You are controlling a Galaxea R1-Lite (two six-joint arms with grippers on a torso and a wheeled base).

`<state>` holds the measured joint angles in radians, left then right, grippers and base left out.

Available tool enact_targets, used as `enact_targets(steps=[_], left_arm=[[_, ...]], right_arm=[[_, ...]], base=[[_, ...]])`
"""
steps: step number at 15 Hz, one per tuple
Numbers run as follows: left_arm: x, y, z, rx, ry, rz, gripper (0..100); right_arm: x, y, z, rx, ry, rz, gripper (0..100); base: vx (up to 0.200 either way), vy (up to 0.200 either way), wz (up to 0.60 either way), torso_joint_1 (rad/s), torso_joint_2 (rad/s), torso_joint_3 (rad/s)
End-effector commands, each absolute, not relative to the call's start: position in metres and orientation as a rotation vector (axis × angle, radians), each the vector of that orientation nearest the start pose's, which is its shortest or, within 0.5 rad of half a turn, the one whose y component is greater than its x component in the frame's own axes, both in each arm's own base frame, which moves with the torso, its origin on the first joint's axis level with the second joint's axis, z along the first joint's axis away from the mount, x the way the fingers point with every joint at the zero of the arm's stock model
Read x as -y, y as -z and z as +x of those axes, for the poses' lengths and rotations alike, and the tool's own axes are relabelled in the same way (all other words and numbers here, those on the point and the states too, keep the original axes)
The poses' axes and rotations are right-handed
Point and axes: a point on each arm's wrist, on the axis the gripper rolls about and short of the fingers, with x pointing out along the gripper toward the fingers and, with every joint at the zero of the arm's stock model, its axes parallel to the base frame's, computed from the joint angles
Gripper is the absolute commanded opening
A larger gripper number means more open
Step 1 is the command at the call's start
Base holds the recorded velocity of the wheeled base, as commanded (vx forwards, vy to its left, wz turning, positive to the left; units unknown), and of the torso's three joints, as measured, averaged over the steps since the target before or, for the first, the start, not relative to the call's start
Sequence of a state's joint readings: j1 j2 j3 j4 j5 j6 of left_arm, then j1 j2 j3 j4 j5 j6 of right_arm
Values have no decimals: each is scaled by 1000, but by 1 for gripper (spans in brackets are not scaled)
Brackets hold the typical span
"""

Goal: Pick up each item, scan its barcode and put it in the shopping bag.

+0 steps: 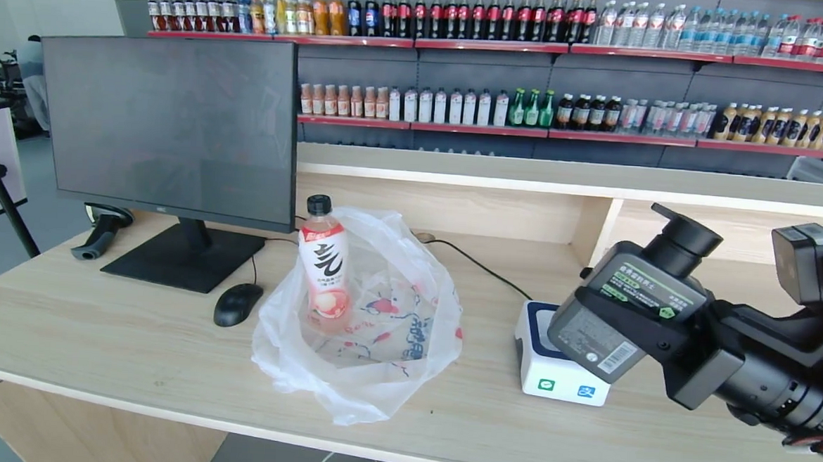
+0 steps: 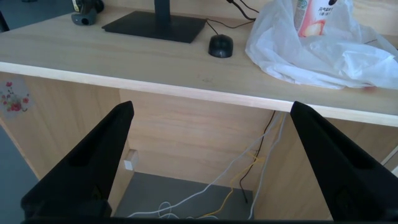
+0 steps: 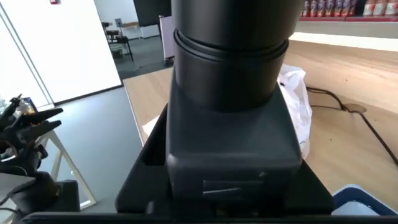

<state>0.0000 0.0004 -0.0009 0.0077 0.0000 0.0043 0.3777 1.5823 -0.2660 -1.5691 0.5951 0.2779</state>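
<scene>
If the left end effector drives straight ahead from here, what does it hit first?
Probably the wooden panel under the counter edge, not the shopping bag on top; depth is unclear.

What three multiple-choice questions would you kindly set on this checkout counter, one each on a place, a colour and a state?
1. Where does the drink bottle stand?
A. on the scanner
B. inside the plastic bag
C. behind the monitor

2. What colour is its cap?
A. black
B. red
C. white

3. How is the right gripper?
A. open and empty
B. shut on a mouse
C. shut on a dark container

Answers: B, the bottle stands upright within the bag's open mouth; A, the cap is plainly black; C, the gripper clamps the container, which is off the counter.
</scene>
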Motion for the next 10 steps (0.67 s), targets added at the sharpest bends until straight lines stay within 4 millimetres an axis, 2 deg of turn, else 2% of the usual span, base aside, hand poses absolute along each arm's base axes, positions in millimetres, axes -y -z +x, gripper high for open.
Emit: enact_targets(steps=[1,4,5,6,7,10], left_arm=[[0,-75,-23,-8,0,5,100],[0,-75,-23,-8,0,5,100],[0,-75,-23,-6,2,5,100],[0,-75,-23,-8,0,5,100],[0,-75,-23,-6,0,5,100],[0,-75,-23,-6,-2,5,100]], right_arm=[[-94,-176,206,132,-998,229,0],[-95,-183,216,150,-999,249,0],[-87,-182,220,171,-913,229,0],[-73,-177,232,203,-705,173,0],[-68,-172,234,202,-590,148,0],[-58,-176,212,231,-505,107,0]], base=[[0,0,0,0,0,0],[0,0,0,0,0,0],[0,0,0,0,0,0],[0,0,0,0,0,0],[0,0,0,0,0,0],[0,0,0,0,0,0]])
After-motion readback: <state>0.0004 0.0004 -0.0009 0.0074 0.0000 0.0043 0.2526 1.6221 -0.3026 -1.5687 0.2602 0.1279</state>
